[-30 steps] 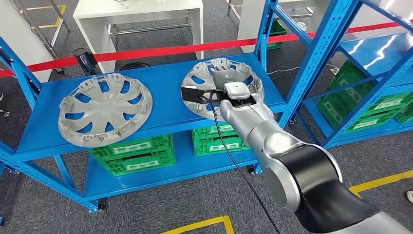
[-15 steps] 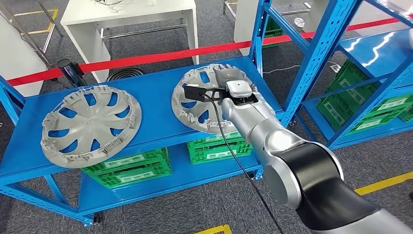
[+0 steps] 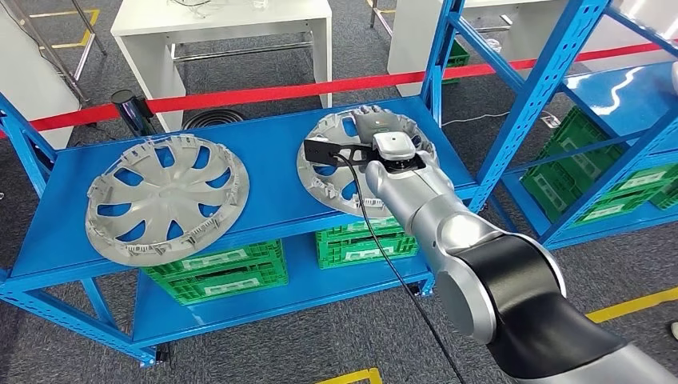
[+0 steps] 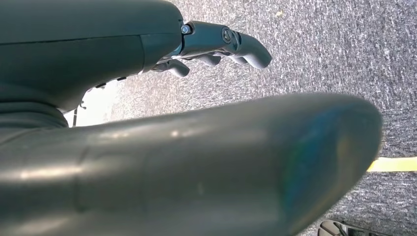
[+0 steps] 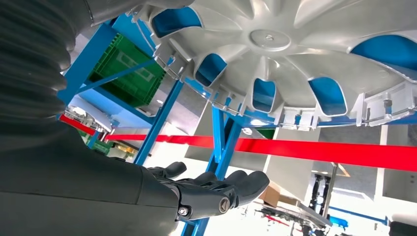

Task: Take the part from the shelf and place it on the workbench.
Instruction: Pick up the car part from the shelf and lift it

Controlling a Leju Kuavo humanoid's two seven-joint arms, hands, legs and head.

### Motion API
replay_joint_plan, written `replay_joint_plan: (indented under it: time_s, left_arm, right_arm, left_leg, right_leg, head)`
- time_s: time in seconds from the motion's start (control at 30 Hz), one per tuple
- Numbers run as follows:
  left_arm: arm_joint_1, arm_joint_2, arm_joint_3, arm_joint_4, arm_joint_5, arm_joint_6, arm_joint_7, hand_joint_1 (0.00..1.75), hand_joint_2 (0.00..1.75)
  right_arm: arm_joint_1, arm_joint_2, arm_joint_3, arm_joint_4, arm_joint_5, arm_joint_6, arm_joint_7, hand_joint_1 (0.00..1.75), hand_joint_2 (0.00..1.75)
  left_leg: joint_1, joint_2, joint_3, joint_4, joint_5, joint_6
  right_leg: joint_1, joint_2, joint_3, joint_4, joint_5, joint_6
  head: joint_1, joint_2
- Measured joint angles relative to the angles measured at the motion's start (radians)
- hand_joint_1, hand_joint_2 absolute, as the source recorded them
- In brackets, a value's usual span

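Right hand [image 3: 376, 128] reaching out over the blue shelf [image 3: 272, 172], hovering above the near hubcap [image 3: 340, 172], apart from it. In the right wrist view, dark fingers [image 5: 231, 189] stretched out side by side, slightly curled, nothing between them, with a clear gap to the ribbed silver underside of that hubcap [image 5: 295, 54]. Grey wrist camera block and a black bracket [image 3: 320, 152] sitting just behind the hand, with a black cable [image 3: 384, 256] trailing back along the silver right arm [image 3: 448, 232]. Under the hand, the grey spoked hubcap lying flat on the shelf's top board, close to the blue upright post [image 3: 440, 60] on the hand's right. Well to the hand's left on the same board, a second hubcap [image 3: 164, 200] of the same kind, flat, its near rim at the shelf's front edge. Below the hand, on the lower board, green plastic crates [image 3: 364, 240] side by side. Beyond the hand, a red barrier tape [image 3: 264, 92] stretched past the back of the shelf, a white desk [image 3: 216, 24] farther behind it. To the hand's right, a second blue rack [image 3: 632, 120] with more green crates. Left hand [image 4: 211, 46] hanging low over grey carpet [image 4: 334, 54], fingers loosely bent and apart, holding nothing, a yellow floor line [image 4: 393, 164] near.
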Motion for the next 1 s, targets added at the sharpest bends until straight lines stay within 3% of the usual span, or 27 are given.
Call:
replay_joint_plan:
  time_s: [0.13,0.5,0.63,0.7,0.77,0.83,0.87,0.93,1.0]
  left_arm:
    - [0.000,0.000,0.000,0.000,0.000,0.000,0.000,0.00,0.00]
    - [0.000,0.000,0.000,0.000,-0.005,-0.019,-0.019,0.00,0.00]
    - [0.000,0.001,0.000,0.000,-0.006,-0.024,-0.021,0.00,0.00]
    - [-0.001,0.000,0.000,0.000,-0.008,-0.024,-0.021,0.00,0.00]
    - [-0.001,0.000,-0.001,0.000,-0.013,-0.024,-0.021,0.00,0.00]
    - [-0.001,0.001,-0.004,0.000,-0.017,-0.025,-0.021,0.00,0.00]
    - [-0.001,0.001,-0.005,0.000,-0.017,-0.027,-0.022,0.00,0.00]
    - [-0.001,0.001,-0.007,0.000,-0.018,-0.032,-0.024,0.00,0.00]
    - [-0.002,0.003,-0.007,-0.001,-0.018,-0.035,-0.027,0.00,0.00]
  right_arm:
    - [0.000,0.000,0.000,0.000,0.000,0.000,0.001,0.00,1.75]
    - [-0.001,-0.010,0.000,0.000,0.000,0.001,0.018,0.00,1.75]
    - [-0.003,-0.016,0.000,0.000,-0.005,0.001,0.020,0.00,1.75]
    - [-0.005,-0.022,0.000,0.000,-0.009,0.000,0.020,0.00,1.75]
    - [-0.002,-0.027,0.000,0.000,-0.011,0.000,0.021,0.00,1.75]
    - [0.007,-0.033,0.000,0.000,-0.011,0.000,0.024,0.00,1.75]
    - [0.011,-0.035,0.000,0.000,-0.012,0.000,0.025,0.00,1.75]
    - [0.012,-0.038,0.000,0.000,-0.012,0.000,0.026,0.00,1.75]
    - [0.011,-0.039,0.000,0.000,-0.012,-0.001,0.026,0.00,1.75]
  left_leg:
    - [-0.001,0.000,0.000,0.000,0.000,0.000]
    - [0.002,0.001,0.000,0.000,0.001,0.000]
    - [0.003,0.003,0.006,-0.015,0.019,0.018]
    - [0.011,0.009,0.009,-0.035,0.034,0.024]
    - [0.011,0.013,0.002,-0.037,0.037,0.026]
    - [0.014,0.014,-0.006,-0.032,0.039,0.022]
    - [0.017,0.014,-0.011,-0.026,0.038,0.018]
    - [0.026,0.014,-0.024,-0.007,0.037,0.003]
    - [0.028,0.014,-0.036,0.012,0.034,-0.016]
  right_leg:
    - [-0.001,0.000,0.000,0.000,0.000,0.006]
    - [-0.001,0.000,-0.001,0.000,0.000,0.007]
    - [-0.003,0.000,0.000,-0.003,0.004,0.021]
    - [-0.004,-0.002,-0.022,0.051,-0.042,0.028]
    - [-0.011,-0.004,-0.071,0.173,-0.110,0.036]
    - [-0.022,-0.006,-0.100,0.258,-0.139,0.044]
    - [-0.027,-0.008,-0.089,0.249,-0.130,0.049]
    - [-0.037,-0.012,-0.022,0.137,-0.088,0.060]
    - [-0.038,-0.009,0.025,0.050,-0.066,0.058]
  head:
    - [0.000,0.000]
    - [0.000,0.000]
    - [0.000,0.000]
    - [0.002,0.000]
    - [0.004,0.000]
    - [0.004,0.000]
    - [0.004,0.000]
    - [0.005,0.000]
    - [0.007,0.000]
